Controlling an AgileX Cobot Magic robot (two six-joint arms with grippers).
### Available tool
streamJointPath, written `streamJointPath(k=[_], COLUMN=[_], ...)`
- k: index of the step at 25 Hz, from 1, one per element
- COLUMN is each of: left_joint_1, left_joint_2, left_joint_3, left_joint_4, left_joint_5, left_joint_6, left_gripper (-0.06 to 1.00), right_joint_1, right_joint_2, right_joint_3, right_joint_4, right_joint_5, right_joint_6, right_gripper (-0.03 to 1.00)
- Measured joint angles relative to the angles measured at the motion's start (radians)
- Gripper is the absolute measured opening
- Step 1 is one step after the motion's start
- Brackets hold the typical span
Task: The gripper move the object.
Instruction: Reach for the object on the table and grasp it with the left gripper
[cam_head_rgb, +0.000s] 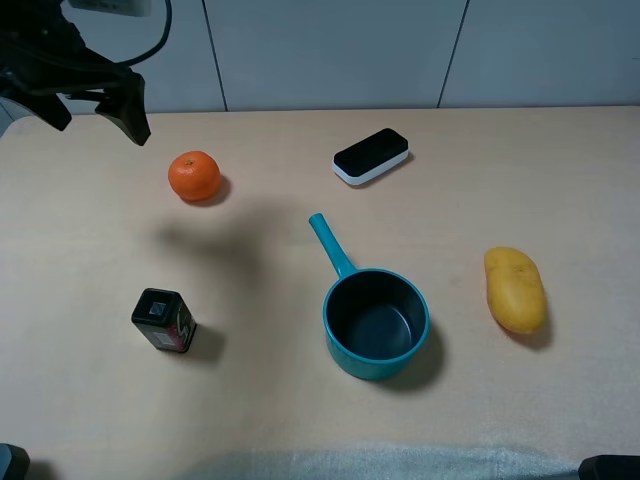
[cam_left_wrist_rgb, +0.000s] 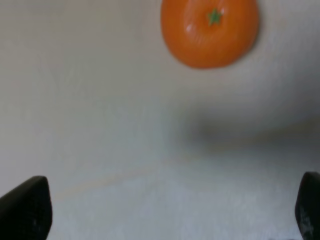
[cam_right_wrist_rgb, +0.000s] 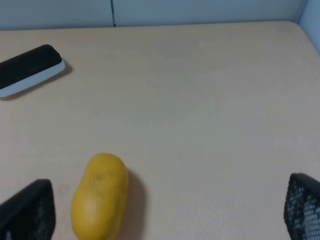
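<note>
The orange mandarin (cam_head_rgb: 194, 175) lies on the table at the far left. In the left wrist view the mandarin (cam_left_wrist_rgb: 210, 30) shows its green stem dimple. My left gripper (cam_head_rgb: 95, 112) hangs high above the table's far left corner, up and to the left of the mandarin and apart from it. It is open and empty, and its dark fingertips (cam_left_wrist_rgb: 25, 210) stand wide at the picture's corners. My right gripper (cam_right_wrist_rgb: 165, 215) is open and empty, with its fingertips (cam_right_wrist_rgb: 304, 207) wide apart above the table near the yellow fruit (cam_right_wrist_rgb: 99, 196).
A teal saucepan (cam_head_rgb: 375, 320) with its handle pointing away stands at centre front. A black-and-white case (cam_head_rgb: 371, 155) lies at the back. A dark small bottle (cam_head_rgb: 163, 320) stands front left. The elongated yellow fruit (cam_head_rgb: 515, 289) lies on the right.
</note>
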Motion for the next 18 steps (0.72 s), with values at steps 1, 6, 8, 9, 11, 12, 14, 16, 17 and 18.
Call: streamJointPath(k=[1, 6, 8, 9, 11, 12, 14, 16, 17, 18], left_joint_1=[-0.007, -0.037, -0.046, -0.051, -0.060, -0.064, -0.072, -0.080, -0.085, -0.087], left_joint_2=[0.024, 0.115, 0.150, 0.173, 0.205, 0.224, 0.259, 0.297, 0.316, 0.333], left_joint_3=[-0.015, -0.073, -0.094, -0.105, -0.125, -0.135, -0.152, -0.172, -0.183, -0.191], left_joint_4=[0.001, 0.007, 0.007, 0.007, 0.008, 0.009, 0.011, 0.013, 0.013, 0.016], left_joint_5=[-0.001, -0.019, -0.029, -0.033, -0.042, -0.048, -0.070, -0.088, -0.097, -0.099], left_joint_6=[0.000, 0.000, 0.000, 0.000, 0.000, 0.000, 0.000, 0.000, 0.000, 0.000], left_gripper=[0.99, 0.99, 0.99, 0.99, 0.99, 0.99, 0.99, 0.99, 0.99, 0.99], right_joint_1=[0.000, 0.000, 0.000, 0.000, 0.000, 0.000, 0.000, 0.000, 0.000, 0.000], right_joint_2=[0.000, 0.000, 0.000, 0.000, 0.000, 0.000, 0.000, 0.000, 0.000, 0.000], right_joint_3=[0.000, 0.000, 0.000, 0.000, 0.000, 0.000, 0.000, 0.000, 0.000, 0.000], right_joint_4=[0.000, 0.000, 0.000, 0.000, 0.000, 0.000, 0.000, 0.000, 0.000, 0.000], right_joint_5=[0.000, 0.000, 0.000, 0.000, 0.000, 0.000, 0.001, 0.001, 0.001, 0.001], right_joint_6=[0.000, 0.000, 0.000, 0.000, 0.000, 0.000, 0.000, 0.000, 0.000, 0.000], right_gripper=[0.69, 0.69, 0.69, 0.69, 0.69, 0.69, 0.69, 0.69, 0.69, 0.69])
